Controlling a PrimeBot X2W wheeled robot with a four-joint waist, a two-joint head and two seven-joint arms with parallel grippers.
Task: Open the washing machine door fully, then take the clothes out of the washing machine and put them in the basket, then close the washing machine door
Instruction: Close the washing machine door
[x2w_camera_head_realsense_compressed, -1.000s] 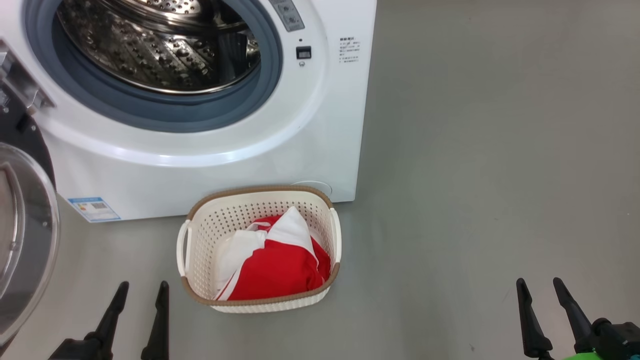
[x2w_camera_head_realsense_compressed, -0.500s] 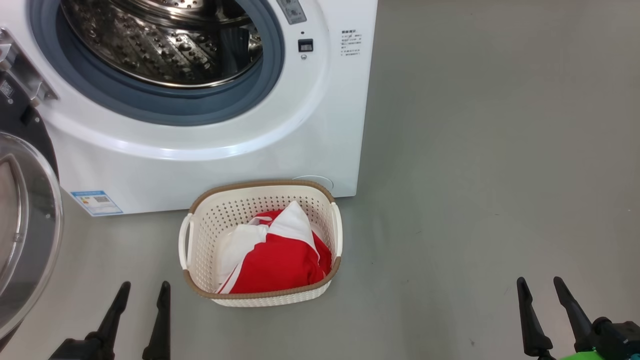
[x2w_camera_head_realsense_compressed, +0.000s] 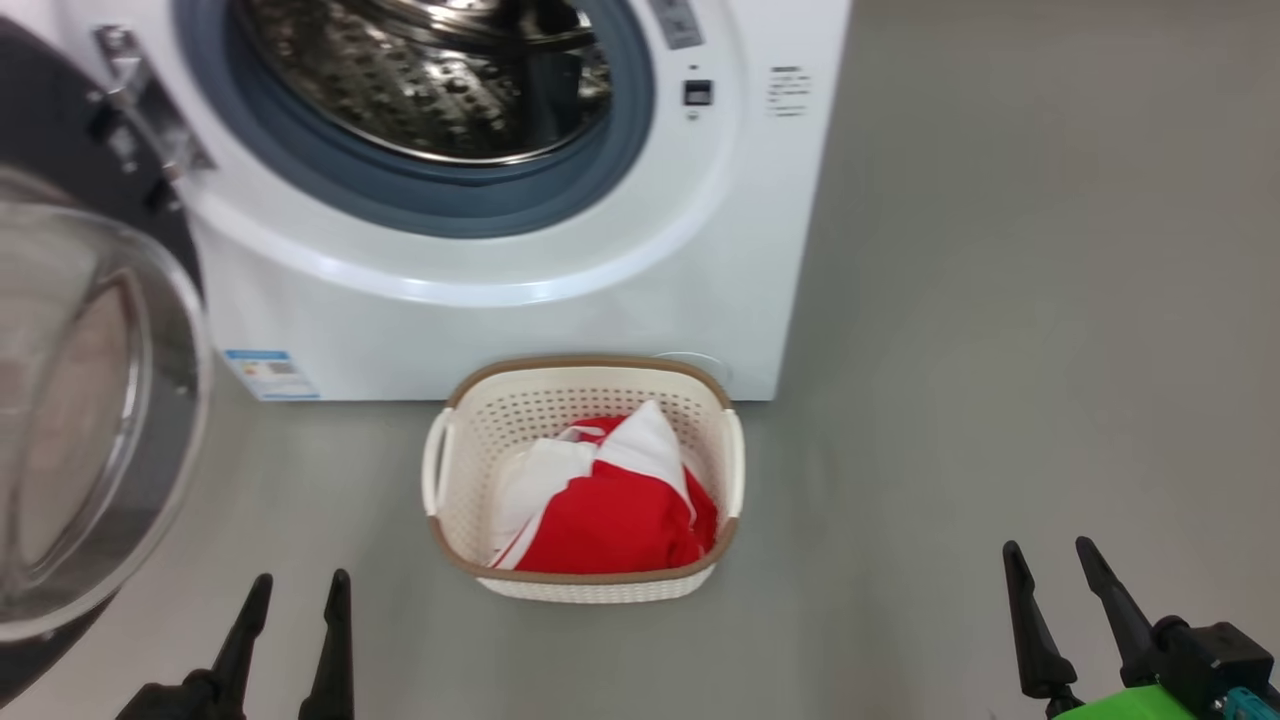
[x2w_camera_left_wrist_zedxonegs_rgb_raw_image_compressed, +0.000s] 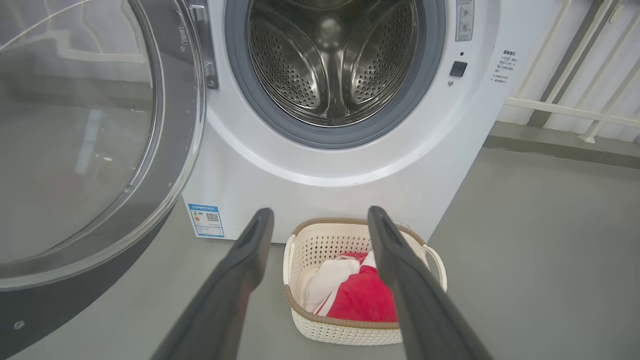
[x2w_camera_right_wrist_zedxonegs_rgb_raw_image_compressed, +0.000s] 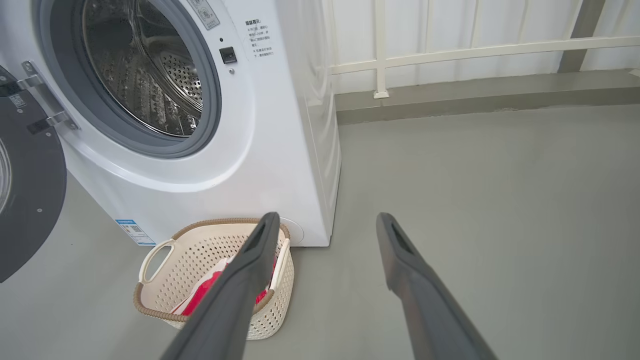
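Since the clothes (x2w_camera_head_realsense_compressed: 610, 510) lie in the basket (x2w_camera_head_realsense_compressed: 585, 372), only shutting the washing machine door (x2w_camera_head_realsense_compressed: 80, 400) at far left remains; left end effector (x2w_camera_head_realsense_compressed: 301, 580) and right end effector (x2w_camera_head_realsense_compressed: 1047, 547) gape empty.

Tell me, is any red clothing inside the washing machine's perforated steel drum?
No, the perforated steel drum is bare; the red-and-white cloth garments lie in the cream perforated plastic basket.
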